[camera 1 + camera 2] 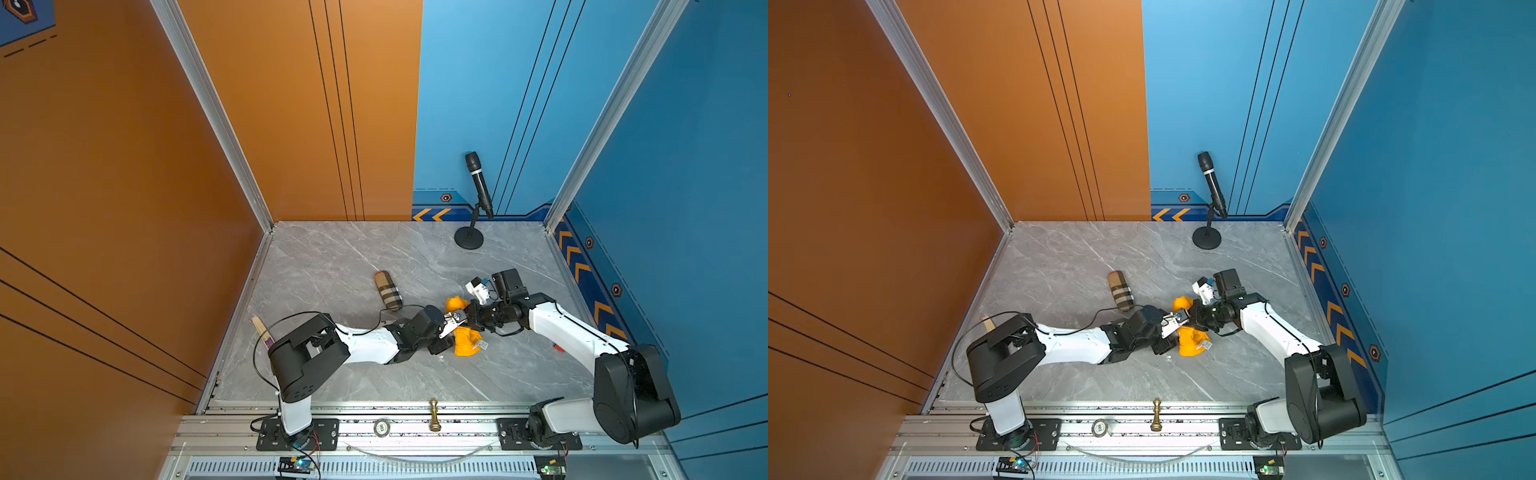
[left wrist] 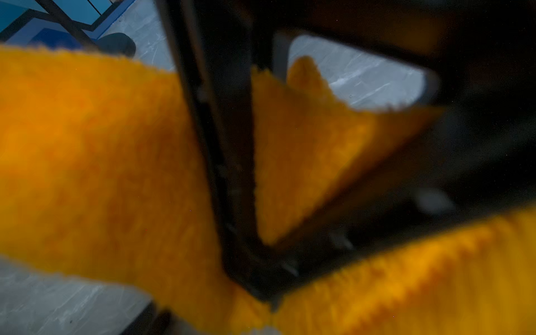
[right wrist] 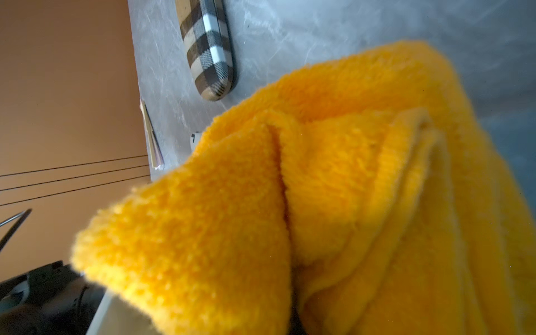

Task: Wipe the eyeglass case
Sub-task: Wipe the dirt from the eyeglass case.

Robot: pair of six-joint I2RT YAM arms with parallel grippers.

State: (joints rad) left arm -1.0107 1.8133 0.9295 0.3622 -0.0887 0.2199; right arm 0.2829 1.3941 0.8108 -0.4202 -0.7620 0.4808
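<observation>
The eyeglass case [image 1: 387,291] [image 1: 1120,291], brown plaid and closed, lies on the grey marble table left of both grippers, untouched; it also shows in the right wrist view [image 3: 208,52]. A fluffy yellow cloth [image 1: 467,343] [image 1: 1192,343] hangs between the two grippers, which meet tip to tip. My right gripper [image 1: 467,313] [image 1: 1192,313] is shut on the cloth [image 3: 348,174], which bunches out and hides its fingers. My left gripper [image 1: 451,338] [image 1: 1173,336] holds the cloth's lower part, and cloth [image 2: 87,145] covers its jaws.
A black microphone on a round stand [image 1: 468,239] is at the back of the table. A wooden stick [image 1: 261,328] lies by the orange left wall. A gold chess piece [image 1: 434,415] stands on the front rail. A small red item [image 1: 557,347] lies under the right arm.
</observation>
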